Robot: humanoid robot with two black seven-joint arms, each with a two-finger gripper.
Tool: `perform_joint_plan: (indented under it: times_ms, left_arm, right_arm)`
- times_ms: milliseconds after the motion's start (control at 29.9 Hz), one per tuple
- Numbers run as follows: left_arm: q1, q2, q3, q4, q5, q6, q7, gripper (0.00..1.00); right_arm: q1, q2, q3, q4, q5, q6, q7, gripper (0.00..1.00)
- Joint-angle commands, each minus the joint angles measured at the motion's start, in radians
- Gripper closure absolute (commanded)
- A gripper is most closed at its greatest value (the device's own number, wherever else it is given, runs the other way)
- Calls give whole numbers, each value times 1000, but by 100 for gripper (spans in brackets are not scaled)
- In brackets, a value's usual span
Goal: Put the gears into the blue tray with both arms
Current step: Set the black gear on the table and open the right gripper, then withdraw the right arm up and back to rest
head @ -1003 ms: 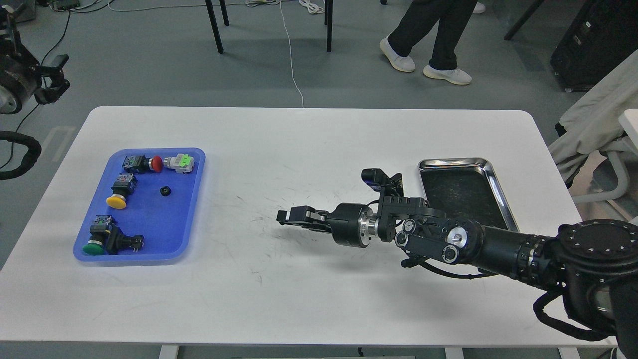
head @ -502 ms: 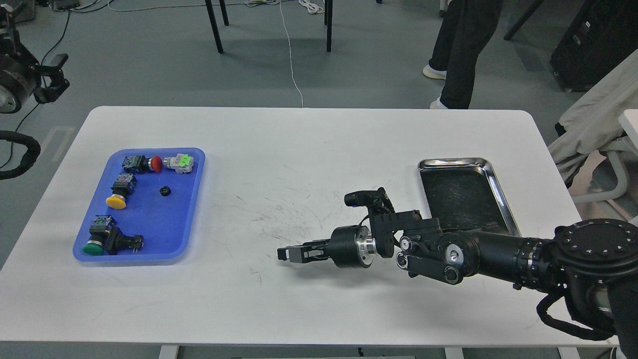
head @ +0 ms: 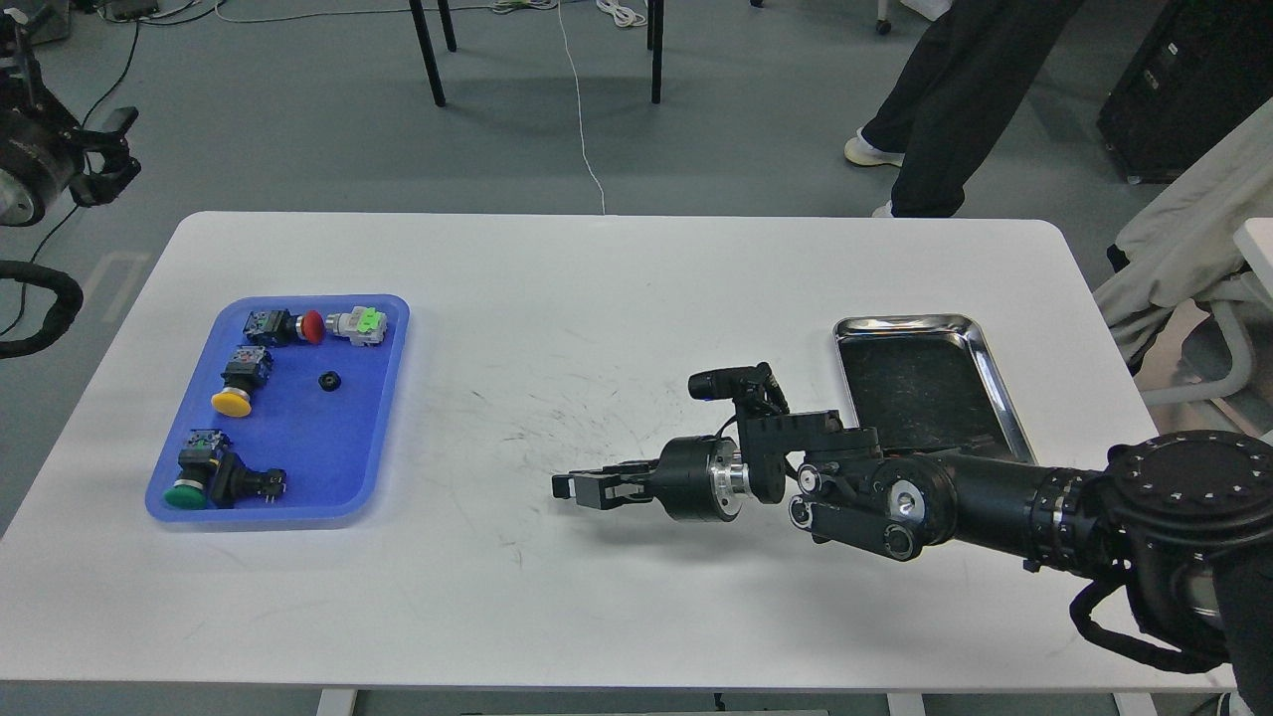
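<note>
The blue tray [head: 383, 418] lies on the left part of the white table. One small black gear [head: 329, 380] rests inside it, near its right side. My right arm reaches in from the right, low over the table's middle. Its gripper [head: 572, 488] points left toward the tray, about a tray's width short of it. Its dark fingers overlap from this angle, so I cannot tell their gap or whether they hold anything. My left gripper [head: 107, 151] hangs off the table at the upper left, fingers spread, nothing between them.
Push-button switches with red [head: 311, 326], yellow [head: 232, 402] and green [head: 182, 494] caps lie in the blue tray, plus a white and green one [head: 358, 324]. A shiny steel tray [head: 995, 383] sits at the right. A person's legs [head: 935, 109] stand beyond the table.
My right gripper dropped lower over the table's middle, then rose slightly, still pointing left. The person behind the table walked to the right. The left arm stayed put.
</note>
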State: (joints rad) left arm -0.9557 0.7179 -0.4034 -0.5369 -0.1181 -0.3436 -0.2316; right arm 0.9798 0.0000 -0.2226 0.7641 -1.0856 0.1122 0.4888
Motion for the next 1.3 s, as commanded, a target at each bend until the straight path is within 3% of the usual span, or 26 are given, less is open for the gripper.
perform_joint_plan:
  times_ms: [0,100,568,970,1170,1271]
  left_arm:
    - [0,0,0,0,0,0,0,1]
    - [0,1,0,0,0,0,0,1]
    - [0,-6,0,0,0,6,0,1]
    - [0,-18,14,3,0,15,-5,1]
    - [-3,-29,14,-8,3,-5,3,1]
    - [-9,-28,2,-5,-1,-46,-14,1]
  right_arm:
    - [-1,0,6,0,10,-23,0,50]
    - [-1,0,8,0,33,-25,0,36]
    - [0,0,95,-34,102,-31,0,21]
    - [13,0,334,-46,185,-32,0,17]
    - [20,0,497,-42,240,-63,0,17]
    - [22,-21,526,-43,274,-66,0,16]
